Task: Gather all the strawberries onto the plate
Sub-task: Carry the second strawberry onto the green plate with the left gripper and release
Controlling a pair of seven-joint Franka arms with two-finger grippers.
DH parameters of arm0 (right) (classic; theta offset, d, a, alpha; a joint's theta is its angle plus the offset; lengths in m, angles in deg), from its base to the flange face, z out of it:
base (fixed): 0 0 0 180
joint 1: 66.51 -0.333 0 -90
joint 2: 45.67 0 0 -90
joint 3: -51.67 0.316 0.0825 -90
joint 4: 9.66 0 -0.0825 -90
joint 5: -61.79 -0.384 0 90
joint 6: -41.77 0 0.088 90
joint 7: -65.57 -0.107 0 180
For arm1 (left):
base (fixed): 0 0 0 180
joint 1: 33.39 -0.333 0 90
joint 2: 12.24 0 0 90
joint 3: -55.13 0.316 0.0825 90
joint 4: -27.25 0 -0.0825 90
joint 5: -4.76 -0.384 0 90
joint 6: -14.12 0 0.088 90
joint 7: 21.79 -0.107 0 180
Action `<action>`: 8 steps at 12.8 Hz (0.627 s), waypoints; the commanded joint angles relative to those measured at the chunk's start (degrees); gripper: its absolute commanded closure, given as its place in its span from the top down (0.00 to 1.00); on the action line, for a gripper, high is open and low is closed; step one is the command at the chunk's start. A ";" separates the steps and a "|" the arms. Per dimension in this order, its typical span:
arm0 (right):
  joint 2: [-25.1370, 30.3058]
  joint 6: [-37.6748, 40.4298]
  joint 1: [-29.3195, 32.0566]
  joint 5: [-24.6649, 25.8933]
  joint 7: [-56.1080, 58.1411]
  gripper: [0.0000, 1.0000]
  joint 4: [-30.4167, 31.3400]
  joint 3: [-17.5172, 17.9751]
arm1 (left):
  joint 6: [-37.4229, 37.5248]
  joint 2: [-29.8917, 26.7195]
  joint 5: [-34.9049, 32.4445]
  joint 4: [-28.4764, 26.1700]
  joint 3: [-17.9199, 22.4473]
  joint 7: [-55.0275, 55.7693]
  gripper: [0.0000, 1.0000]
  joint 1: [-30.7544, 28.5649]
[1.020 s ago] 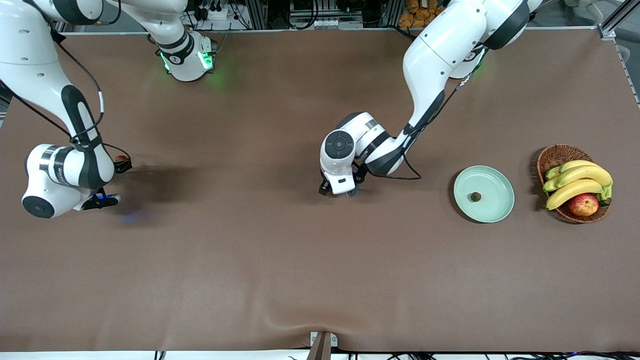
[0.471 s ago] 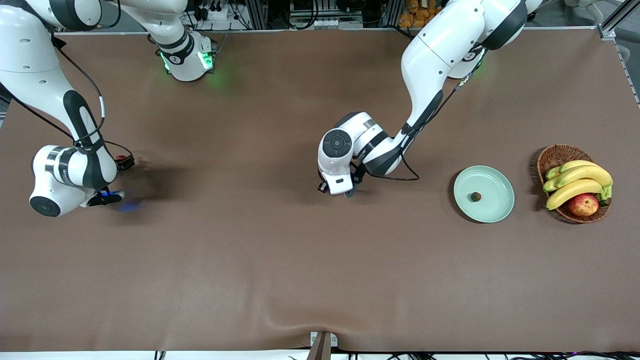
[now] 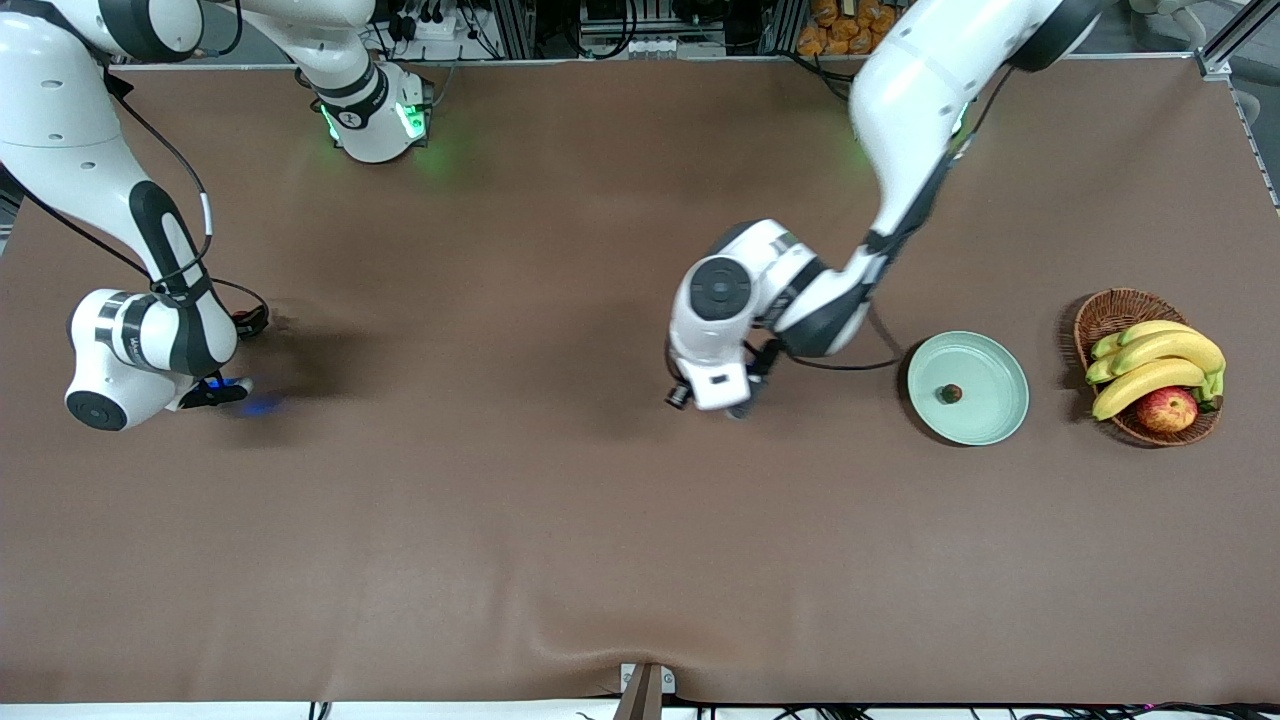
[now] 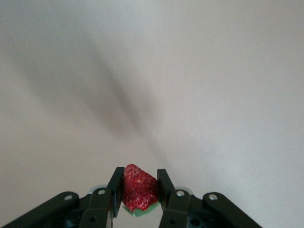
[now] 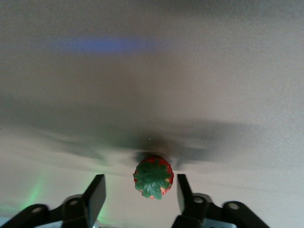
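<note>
My left gripper (image 4: 137,183) is shut on a red strawberry (image 4: 138,192), tip outward. In the front view the left gripper (image 3: 713,402) hangs over the bare table mid-way along, toward the right arm's end from the pale mint-green plate (image 3: 992,402). One strawberry (image 3: 951,393) lies in the plate. My right gripper (image 5: 140,184) is open, low over the table, with a strawberry (image 5: 153,176) standing leafy top up between its fingers, touching neither. The right gripper (image 3: 236,352) is at the right arm's end of the table.
A brown wicker basket (image 3: 1112,312) with bananas (image 3: 1160,360) and a red-yellow apple (image 3: 1166,409) stands beside the plate at the left arm's end. Brown cloth covers the table.
My left arm has moved toward the plate with the strawberry in its grip. My right arm has shifted only slightly and stays around its strawberry.
</note>
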 commanded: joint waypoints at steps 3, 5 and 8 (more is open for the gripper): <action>0.68 -1.43 0.70 1.29 0.94 0.06 0.90 0.51 | 5.59 -13.32 0.00 -12.32 -0.75 -18.65 0.00 -12.48; 0.86 -1.88 0.18 1.20 0.85 0.00 0.21 0.51 | 6.74 -15.71 0.00 -16.55 -0.66 -28.86 0.00 -17.23; 2.69 2.13 -4.20 -0.28 0.59 0.00 -5.66 0.94 | 6.74 -15.55 -0.34 -20.60 -0.58 -44.94 0.00 -24.27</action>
